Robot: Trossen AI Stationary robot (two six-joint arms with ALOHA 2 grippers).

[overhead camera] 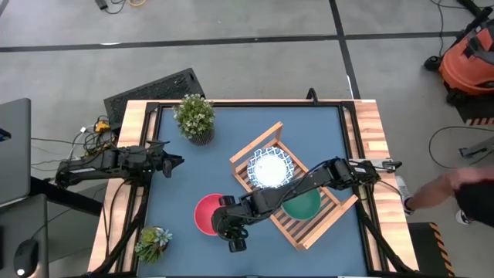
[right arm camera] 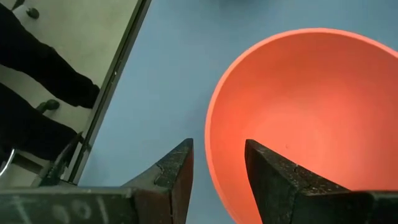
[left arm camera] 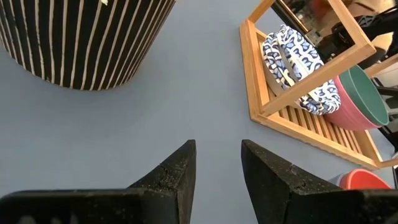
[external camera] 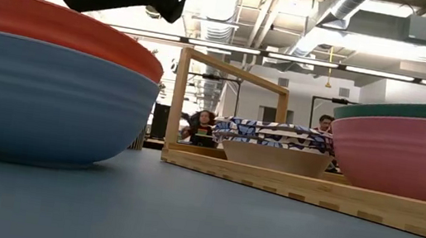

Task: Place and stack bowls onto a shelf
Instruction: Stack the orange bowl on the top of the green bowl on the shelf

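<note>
One right hand [right arm camera: 217, 165], spread, straddles red bowl [right arm camera: 305, 118] rim; no writing legible.

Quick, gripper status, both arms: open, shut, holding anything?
Left gripper: open, empty, parked at the table's left edge.
Right gripper: open, fingers straddling the red bowl rim, not clamped on it.

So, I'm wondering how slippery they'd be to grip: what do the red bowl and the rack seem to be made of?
The red bowl looks like matte plastic or melamine: one even colour, smooth inside, a soft sheen with no sharp glare; glazed ceramic can't be ruled out. The rack looks like light unpainted wood, perhaps bamboo: pale tan slats and rails with visible joints in the low view.
</note>
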